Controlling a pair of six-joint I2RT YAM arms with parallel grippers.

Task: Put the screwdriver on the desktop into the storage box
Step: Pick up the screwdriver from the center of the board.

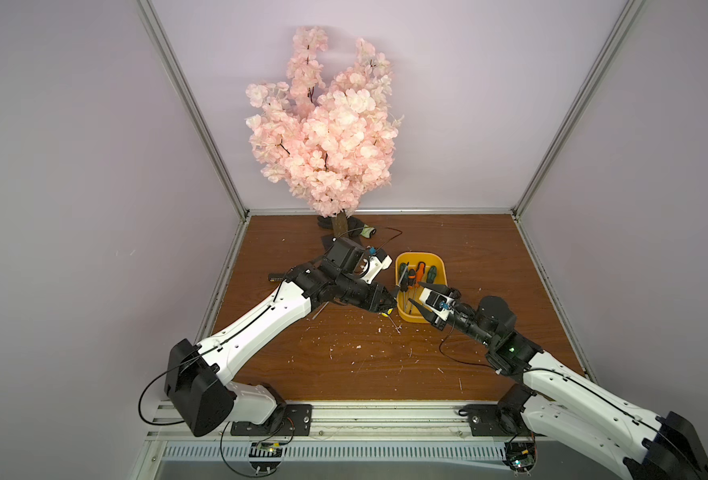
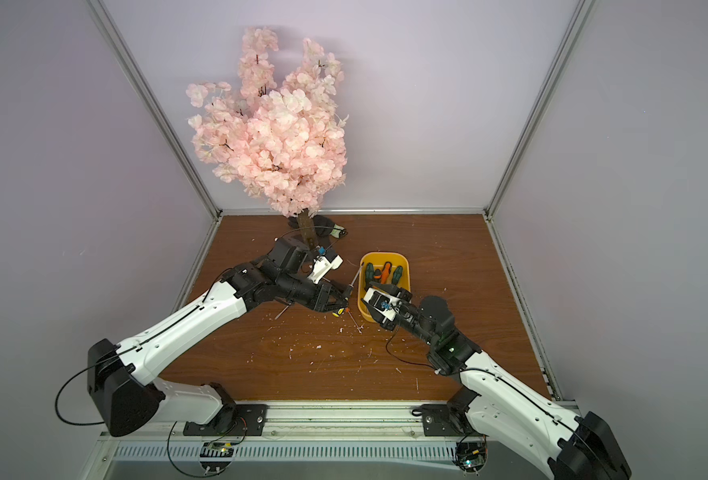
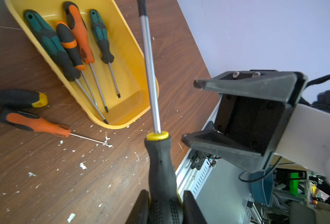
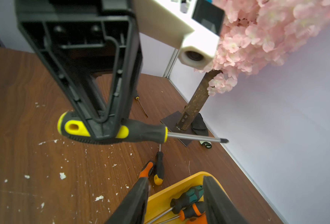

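**Four drivers [image 3: 51, 44] sitting in the box [image 3: 129, 64], one more getting held beside it**

The left fingers [image 3: 141, 209] are clamping tight on the handle of the black-and-yellow screwdriver [image 3: 160, 164], holding it clear of the tabletop [image 1: 344, 365], just beside the box on the left arm's side, shaft pointing to the back and right. So it's not sitting in the box yet. The right fingers [image 4: 137, 201] are hanging spread apart over the near end of the box, gripping nothing. Two more are lying on the tabletop just beside the box: an orange one [image 3: 36, 124] and a black one [image 3: 14, 99] with a yellow butt. White flecks [image 3: 82, 165] are littering the wood.
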